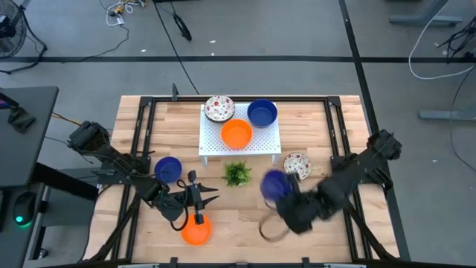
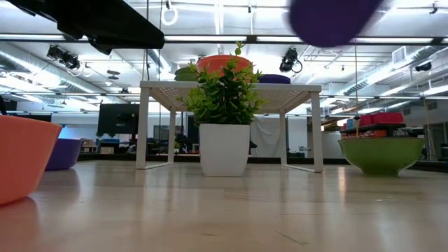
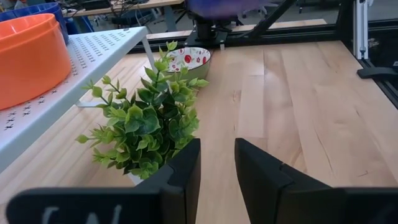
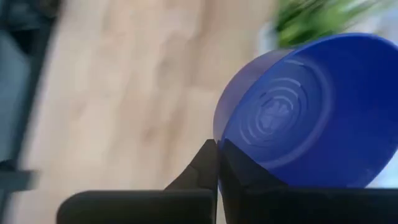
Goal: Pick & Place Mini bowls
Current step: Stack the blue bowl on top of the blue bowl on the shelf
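1. Right gripper (image 4: 217, 163) is pinched shut on the rim of a blue bowl (image 4: 298, 112), holding it in the air over the desk (image 1: 312, 223), between the plant (image 1: 237, 173) and the speckled bowl (image 1: 296, 164) on the desk's right side. In the high view this carried bowl (image 1: 274, 184) blurs above the wood.
2. Key relation: the rack (image 1: 239, 145) lies up and to the left of the carried bowl in the high view, with the plant standing in front of the rack. My judgement: if the rack is the drop spot, the right arm must clear the plant close by.
3. The bowl hangs off the gripper by 1 edge, tilted, its inside facing the wrist camera. A rim grip like this may slip or swing; a guess only.
4. Left gripper (image 3: 216, 163) is held well above the desk's front left, fingers narrowly parted, nothing between them. It points towards the plant.
5. Nearer arm: the left gripper is just beside the orange bowl (image 1: 196, 229) and near the blue bowl on the desk (image 1: 168, 169); the right arm is nearer the speckled bowl.
6. Count in the high view: 3 blue bowls (1 carried, 1 on the rack (image 1: 262, 113), 1 on the desk), 2 orange (1 on the rack (image 1: 236, 134), 1 on the desk), 2 speckled (1 on the rack (image 1: 219, 108), 1 on the desk). 7 bowls visible, 1 plant, 1 rack.
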You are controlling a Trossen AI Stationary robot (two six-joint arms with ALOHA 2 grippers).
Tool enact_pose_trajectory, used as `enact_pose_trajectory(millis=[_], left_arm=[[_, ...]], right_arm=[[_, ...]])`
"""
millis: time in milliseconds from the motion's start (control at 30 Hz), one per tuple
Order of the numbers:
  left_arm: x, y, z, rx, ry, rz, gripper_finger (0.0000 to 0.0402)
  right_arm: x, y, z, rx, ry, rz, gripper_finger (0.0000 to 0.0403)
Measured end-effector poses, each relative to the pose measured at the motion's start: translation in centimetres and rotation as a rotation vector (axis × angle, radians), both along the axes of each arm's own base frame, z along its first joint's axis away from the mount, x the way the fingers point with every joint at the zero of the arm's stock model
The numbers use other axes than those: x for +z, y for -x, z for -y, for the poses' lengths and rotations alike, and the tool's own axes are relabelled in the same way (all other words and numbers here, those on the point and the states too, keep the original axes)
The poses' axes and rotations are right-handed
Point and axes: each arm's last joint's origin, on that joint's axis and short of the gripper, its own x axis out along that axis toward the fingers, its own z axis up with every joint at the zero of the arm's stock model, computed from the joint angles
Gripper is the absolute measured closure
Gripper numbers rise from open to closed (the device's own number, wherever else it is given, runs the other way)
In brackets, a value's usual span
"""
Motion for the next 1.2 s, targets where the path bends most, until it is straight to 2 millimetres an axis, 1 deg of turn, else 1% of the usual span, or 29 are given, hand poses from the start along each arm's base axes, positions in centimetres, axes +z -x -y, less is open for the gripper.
enact_pose_trajectory(millis=[67, 133, 267, 333, 433, 567, 667, 767, 1033, 1200], left_arm=[[0.0, 0.0, 0.0, 0.000, 0.000, 0.000, 0.0298], [0.0, 0.0, 0.0, 0.000, 0.000, 0.000, 0.0298], [0.0, 0.0, 0.0, -0.002, 0.000, 0.000, 0.0298], [0.0, 0.0, 0.1, -0.006, 0.002, -0.001, 0.0298], [0.0, 0.0, 0.1, -0.011, 0.004, -0.003, 0.0298], [0.0, 0.0, 0.1, -0.011, 0.003, -0.003, 0.0298], [0.0, 0.0, 0.1, -0.011, 0.003, -0.004, 0.0298], [0.0, 0.0, 0.1, -0.012, 0.000, -0.005, 0.0298], [0.0, 0.0, 0.1, -0.011, -0.003, -0.005, 0.0298], [0.0, 0.0, 0.1, -0.011, -0.005, -0.005, 0.0298]], right_arm=[[1.7, -1.3, 2.4, 0.029, 0.066, 0.026, 0.0402], [3.0, -2.7, 5.6, 0.050, 0.128, 0.034, 0.0402], [4.4, -4.7, 12.0, 0.116, 0.241, 0.016, 0.0403], [4.5, -5.2, 14.9, 0.134, 0.280, -0.016, 0.0403], [4.4, -5.4, 18.9, 0.137, 0.287, -0.060, 0.0403], [3.5, -5.3, 22.7, 0.101, 0.300, -0.115, 0.0403], [2.7, -5.1, 24.3, 0.100, 0.287, -0.148, 0.0403], [2.1, -5.0, 25.1, 0.099, 0.286, -0.167, 0.0401], [0.9, -5.1, 25.8, 0.085, 0.281, -0.186, 0.0381], [0.8, -5.2, 25.9, 0.066, 0.277, -0.182, 0.0380]])
